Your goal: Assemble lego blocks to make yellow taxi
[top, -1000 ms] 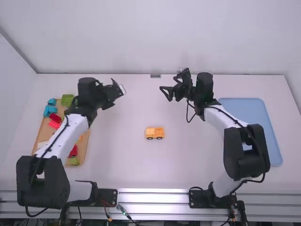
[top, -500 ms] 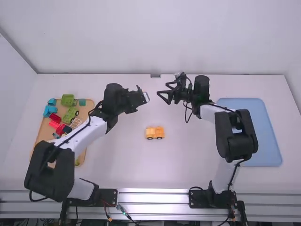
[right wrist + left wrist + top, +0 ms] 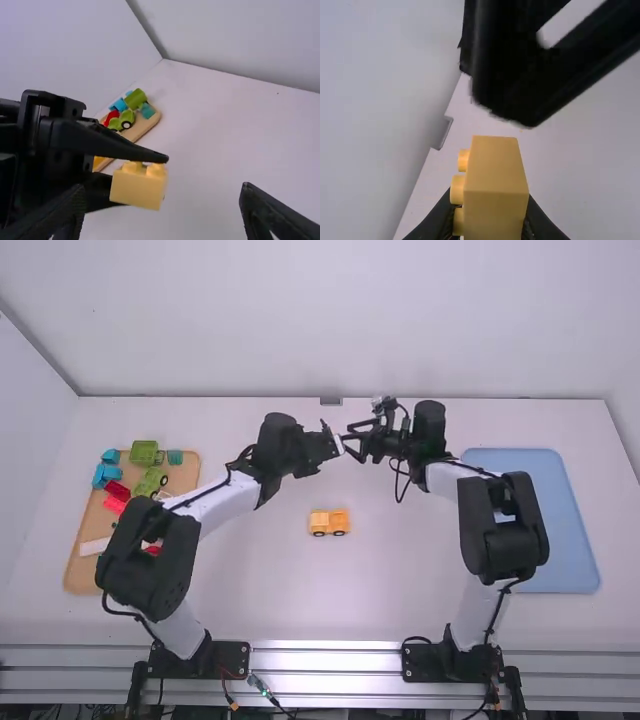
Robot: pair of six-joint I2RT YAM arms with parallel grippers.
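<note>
In the high view my left gripper [image 3: 333, 442] is raised over the table, left of my right gripper [image 3: 352, 441], the two nearly meeting. The left wrist view has my left gripper [image 3: 490, 220] shut on a yellow block [image 3: 495, 190] whose studs face sideways. In the right wrist view that yellow block [image 3: 139, 187] is upright, studs up, between the spread fingers of my right gripper [image 3: 159, 210], which is open and not touching it. An orange-yellow truck-like assembly [image 3: 329, 523] with dark wheels stands on the table, nearer the bases than both grippers.
At the left, a wooden tray [image 3: 82, 558] holds several green, blue, red and teal pieces. A blue tray [image 3: 565, 530] lies at the right, partly behind the right arm. The back wall [image 3: 330, 320] rises beyond the table's far edge.
My left gripper has come from the left side toward the middle, up to my right one. The right gripper moved slightly left early on, then stayed almost still. The truck-like assembly has not moved.
</note>
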